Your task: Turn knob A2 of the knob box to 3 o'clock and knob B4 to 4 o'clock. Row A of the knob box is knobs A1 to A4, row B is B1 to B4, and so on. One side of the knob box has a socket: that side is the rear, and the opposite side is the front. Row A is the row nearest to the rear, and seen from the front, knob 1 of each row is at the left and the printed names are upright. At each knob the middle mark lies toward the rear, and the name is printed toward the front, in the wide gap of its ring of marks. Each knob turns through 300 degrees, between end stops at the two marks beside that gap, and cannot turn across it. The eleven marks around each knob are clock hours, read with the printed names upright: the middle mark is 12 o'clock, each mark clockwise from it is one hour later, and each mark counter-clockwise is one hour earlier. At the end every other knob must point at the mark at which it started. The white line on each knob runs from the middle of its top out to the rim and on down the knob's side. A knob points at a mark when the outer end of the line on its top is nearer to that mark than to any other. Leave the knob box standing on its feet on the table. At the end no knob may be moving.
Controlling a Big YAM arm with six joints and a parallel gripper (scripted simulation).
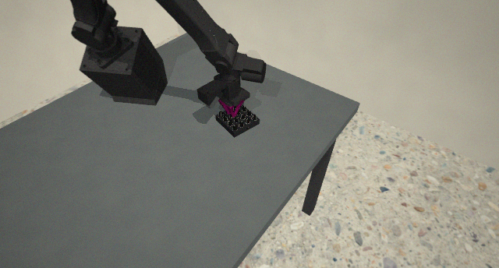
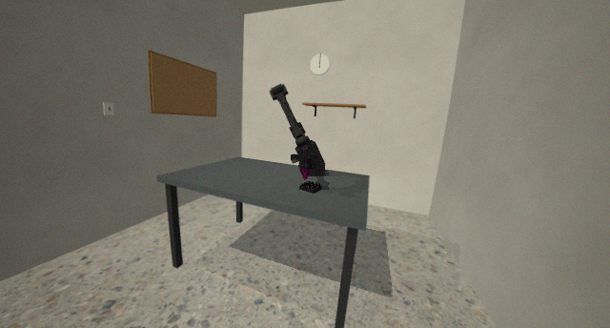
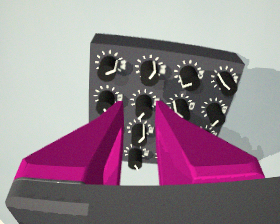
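Observation:
The black knob box (image 1: 245, 128) (image 2: 311, 191) (image 3: 127, 82) sits flat on the table. In the wrist view its printed names lie right of the knobs, so row A is the left column and knob 1 the bottom of each. Knob B4 (image 3: 150, 73) is in clear sight; its line points up and right, around 4 to 5 o'clock, too small to tell exactly. Knob A2 is hidden behind the left finger. My gripper (image 1: 234, 115) (image 2: 305, 178) (image 3: 139, 111) is open with a narrow gap, empty, above the box. Knob B3 (image 3: 144, 106) shows between and beyond its fingertips.
Knob A4 (image 3: 109, 67) and knob A3 (image 3: 106, 99) stand left of B4 and B3. Knob B2 (image 3: 139, 133) and knob B1 (image 3: 135, 157) show between the fingers. The right finger hides parts of rows C and D. The table (image 1: 156, 163) (image 2: 229, 180) extends around the box.

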